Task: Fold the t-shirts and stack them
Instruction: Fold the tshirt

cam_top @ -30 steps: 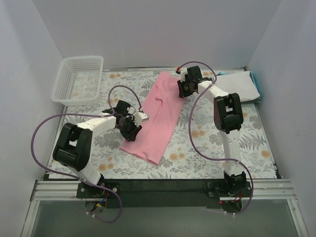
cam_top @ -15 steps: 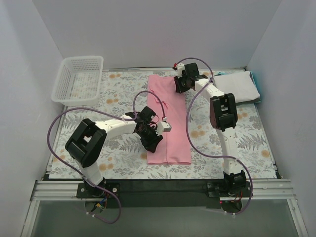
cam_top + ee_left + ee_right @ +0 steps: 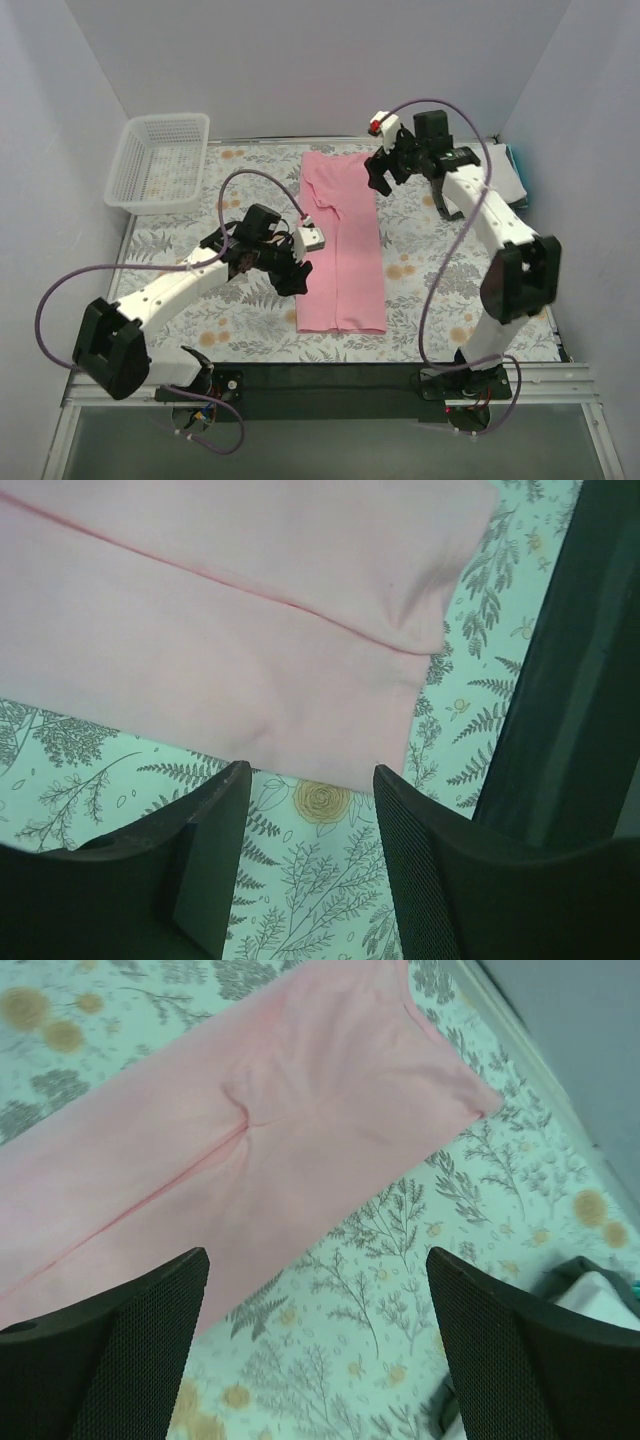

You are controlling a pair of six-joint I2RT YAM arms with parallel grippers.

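Left wrist, left claw (image 3: 312,780) parted, empty, above pink t-shirt (image 3: 250,650); right wrist, right claw (image 3: 318,1260) wide apart, empty

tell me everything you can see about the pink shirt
The pink shirt is plain soft cloth, folded lengthwise into a long narrow strip, with a fold line along it and a small pucker near the far end. It lies flat on the floral tablecloth, running front to back mid-table. The left pincer and right pincer hover open by it, neither gripping it.
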